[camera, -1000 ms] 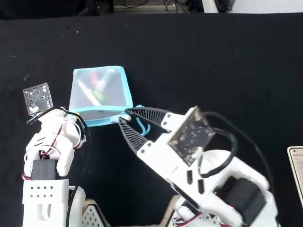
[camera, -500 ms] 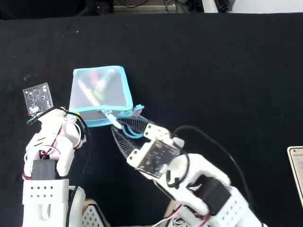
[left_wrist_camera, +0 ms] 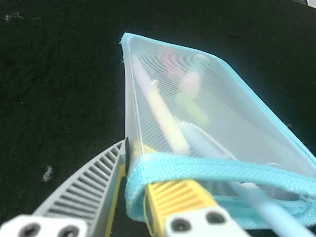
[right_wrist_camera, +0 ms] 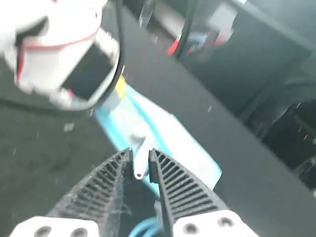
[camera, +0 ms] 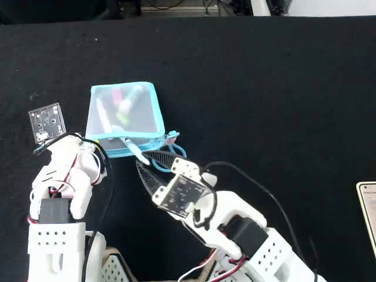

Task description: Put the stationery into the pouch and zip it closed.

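A translucent pouch point(camera: 123, 114) with light-blue trim lies left of centre, with several pens and markers inside it point(left_wrist_camera: 173, 98). My left gripper point(camera: 100, 151) is shut on the pouch's near rim point(left_wrist_camera: 136, 163), one yellow-padded finger inside and the grey one outside. A pale-blue pen point(camera: 136, 151) sticks out of the pouch mouth point(left_wrist_camera: 261, 207). My right gripper point(camera: 143, 163) sits at that mouth, its fingers nearly together on the pen's white end point(right_wrist_camera: 139, 160). A pink zip pull point(camera: 171, 138) lies at the pouch's near right corner.
A phone lies at the table's right edge. The black tabletop stretches far and right of the pouch. Both arm bases crowd the near edge, and cables and clutter lie beyond the far edge.
My right arm swung left toward the pouch mouth, and its gripper stayed closed. The left arm and pouch stayed put.
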Tool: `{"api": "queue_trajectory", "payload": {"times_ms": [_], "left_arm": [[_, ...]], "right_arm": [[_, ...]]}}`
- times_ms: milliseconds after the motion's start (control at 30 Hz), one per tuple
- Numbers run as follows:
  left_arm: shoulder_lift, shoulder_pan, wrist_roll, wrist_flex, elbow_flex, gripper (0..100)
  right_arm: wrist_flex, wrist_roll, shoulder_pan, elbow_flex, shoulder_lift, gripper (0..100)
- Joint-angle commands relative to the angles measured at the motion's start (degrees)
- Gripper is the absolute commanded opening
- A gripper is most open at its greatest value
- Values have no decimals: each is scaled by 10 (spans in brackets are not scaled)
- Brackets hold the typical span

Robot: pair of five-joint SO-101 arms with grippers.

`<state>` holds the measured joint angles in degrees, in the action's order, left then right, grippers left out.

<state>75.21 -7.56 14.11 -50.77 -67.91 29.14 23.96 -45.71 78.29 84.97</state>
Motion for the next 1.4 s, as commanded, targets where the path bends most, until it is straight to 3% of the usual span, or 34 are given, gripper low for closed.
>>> {"api": "queue_trajectory", "payload": {"times_ms": [0, 233, 500, 700, 867, 967, 1100, 1367], "left_arm": [[6, -5, -4, 10, 14, 30], [6, -5, -4, 10, 14, 30], [6, -5, -4, 10, 13, 30], [6, -5, -4, 10, 12, 30], [6, -5, -4, 10, 12, 30], [6, -5, -4, 10, 12, 30], [6, -5, -4, 10, 13, 30], [6, -5, -4, 10, 13, 30]], "right_arm": [[-50, 5, -3, -8, -60, 11], [-98, 3, -4, -114, -268, 11], [-22, 0, -4, -191, -384, 40], [130, -85, -5, -259, -307, 244], [268, -84, 7, -312, -157, 221], [309, -58, 51, -298, -86, 202], [296, -52, 113, -207, -61, 198], [192, -97, 114, -74, -61, 222]]}}
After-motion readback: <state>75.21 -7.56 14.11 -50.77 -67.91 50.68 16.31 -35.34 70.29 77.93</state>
